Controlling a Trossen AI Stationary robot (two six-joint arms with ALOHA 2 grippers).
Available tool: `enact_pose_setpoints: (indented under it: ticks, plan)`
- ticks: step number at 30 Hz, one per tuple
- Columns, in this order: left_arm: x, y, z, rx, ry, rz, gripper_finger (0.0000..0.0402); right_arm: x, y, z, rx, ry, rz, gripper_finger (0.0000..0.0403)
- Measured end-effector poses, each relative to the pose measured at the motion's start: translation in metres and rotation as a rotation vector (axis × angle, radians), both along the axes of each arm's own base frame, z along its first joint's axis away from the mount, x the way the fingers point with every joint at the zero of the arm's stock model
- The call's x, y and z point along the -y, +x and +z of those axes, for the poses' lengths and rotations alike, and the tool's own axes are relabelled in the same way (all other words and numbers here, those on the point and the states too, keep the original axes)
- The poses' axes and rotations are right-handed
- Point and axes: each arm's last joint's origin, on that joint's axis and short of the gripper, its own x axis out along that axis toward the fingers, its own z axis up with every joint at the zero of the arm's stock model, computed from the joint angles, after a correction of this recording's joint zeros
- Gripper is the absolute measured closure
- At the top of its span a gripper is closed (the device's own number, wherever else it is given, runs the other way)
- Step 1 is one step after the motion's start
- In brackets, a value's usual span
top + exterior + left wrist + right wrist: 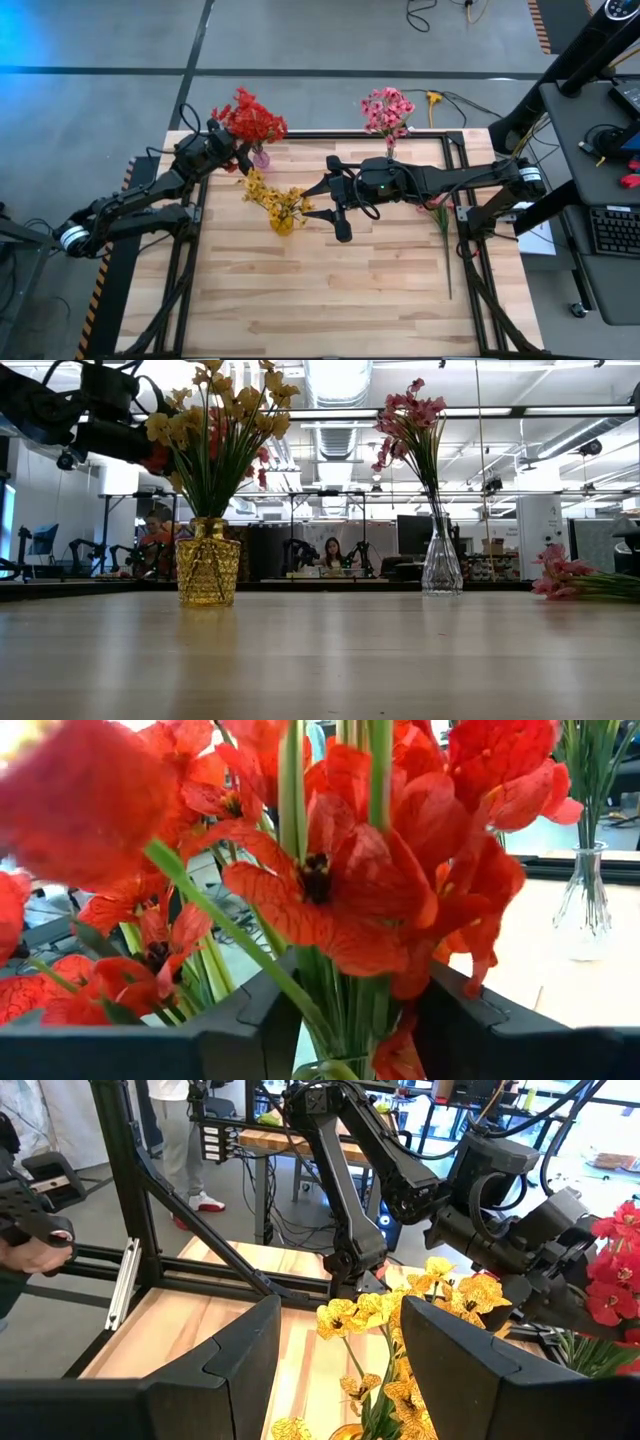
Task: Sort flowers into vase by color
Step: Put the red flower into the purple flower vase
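Note:
Red flowers stand in a small pink vase at the table's far left. My left gripper is open around them: in the left wrist view its fingers stand on either side of the green stems without touching them. Yellow flowers stand in a yellow vase mid-table. My right gripper is open, level, just right of the yellow blossoms. Pink flowers stand in a clear vase. One pink sprig lies flat on the table at the right.
The loose pink sprig's long stem runs toward the near edge on the right side. The near half of the wooden table is bare. A black frame borders the table. People stand in the room beyond.

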Motion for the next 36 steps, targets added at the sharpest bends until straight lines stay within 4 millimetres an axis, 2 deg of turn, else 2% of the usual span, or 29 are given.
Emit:
enact_pose_setpoints:
  ticks: [13, 29, 36]
  plan:
    - [0.005, -0.005, 0.0, -0.026, -0.026, 0.018, 0.0232, 0.0, 0.0, 0.0, -0.004, -0.007, 0.002, 0.0202]
    - [0.011, -0.011, 0.0, -0.057, -0.046, 0.02, 0.0229, 0.0, 0.0, 0.0, -0.004, -0.007, 0.002, 0.0202]
    - [0.011, -0.012, -0.001, -0.063, -0.058, 0.021, 0.0199, 0.0, 0.0, -0.001, -0.004, -0.008, 0.002, 0.0202]
